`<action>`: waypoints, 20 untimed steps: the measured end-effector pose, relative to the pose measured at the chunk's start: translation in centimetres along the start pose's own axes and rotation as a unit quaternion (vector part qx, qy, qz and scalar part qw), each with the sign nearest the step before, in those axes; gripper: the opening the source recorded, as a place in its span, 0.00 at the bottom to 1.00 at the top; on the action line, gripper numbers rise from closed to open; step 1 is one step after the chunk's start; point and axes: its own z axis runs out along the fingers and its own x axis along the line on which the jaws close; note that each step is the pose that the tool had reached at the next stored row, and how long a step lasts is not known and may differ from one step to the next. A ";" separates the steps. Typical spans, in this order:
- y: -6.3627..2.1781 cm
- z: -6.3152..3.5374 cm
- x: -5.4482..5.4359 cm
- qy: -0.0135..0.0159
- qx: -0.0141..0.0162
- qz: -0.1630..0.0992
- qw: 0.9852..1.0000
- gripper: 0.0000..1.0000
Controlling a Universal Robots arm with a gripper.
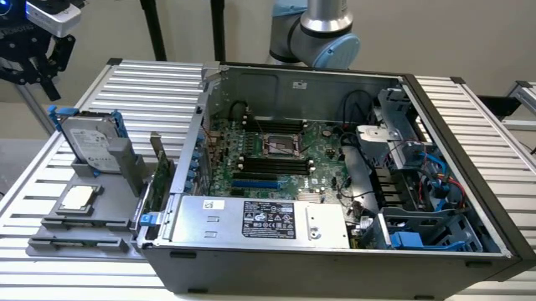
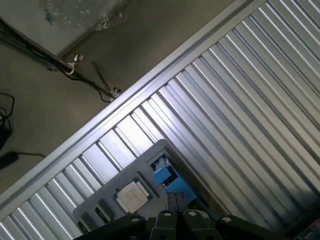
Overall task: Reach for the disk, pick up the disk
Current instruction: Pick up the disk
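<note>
— One disk (image 1: 88, 141)?
— Yes; upright in the grey holder (image 1: 117, 166), exterior view's left of the computer case (image 1: 335, 263); gripper (image 1: 35, 72) hangs above it, apart; spread or closed, I cannot tell.

The gripper (image 1: 34, 70) hangs above the disk (image 1: 87, 142) without touching it; the disk stands upright in a grey holder (image 1: 117, 188) on the slatted metal table (image 1: 150, 81). A small square chip (image 1: 77, 197) lies flat in the holder, just in front of the disk. To the exterior view's right sits an open computer case (image 1: 335, 263), its motherboard (image 1: 277, 150) and labelled power supply (image 1: 260, 219) exposed.
</note>
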 end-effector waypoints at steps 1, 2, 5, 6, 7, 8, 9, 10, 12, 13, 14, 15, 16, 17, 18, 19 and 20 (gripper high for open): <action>0.00 0.00 0.0 0.000 0.000 -0.009 1.000 0.11; 0.00 0.00 0.0 0.001 0.000 -0.017 1.000 0.11; 0.00 0.01 0.0 0.002 0.000 -0.044 0.999 0.11; 0.00 0.01 0.0 0.002 0.000 -0.052 0.999 0.11; 0.00 0.01 0.0 0.002 0.000 -0.061 0.998 0.11; 0.00 0.01 0.0 0.002 0.000 -0.070 0.998 0.11; 0.00 0.01 0.0 0.003 0.000 -0.078 0.997 0.11; 0.00 0.02 0.0 0.003 0.000 -0.086 0.996 0.11; 0.00 0.01 0.0 0.004 0.000 -0.103 0.995 0.11; 0.00 0.02 0.0 0.004 0.000 -0.111 0.994 0.11; 0.00 0.02 0.0 0.004 0.000 -0.120 0.993 0.11; 0.00 0.02 0.0 0.005 0.000 -0.128 0.992 0.11; 0.00 0.02 0.0 0.005 0.000 -0.136 0.991 0.11; 0.00 0.03 0.0 0.005 0.000 -0.144 0.989 0.11; 0.00 0.03 0.0 0.006 0.000 -0.152 0.988 0.11; 0.00 0.03 0.0 0.006 0.000 -0.160 0.987 0.11; 0.00 0.03 0.0 0.006 0.000 -0.168 0.986 0.11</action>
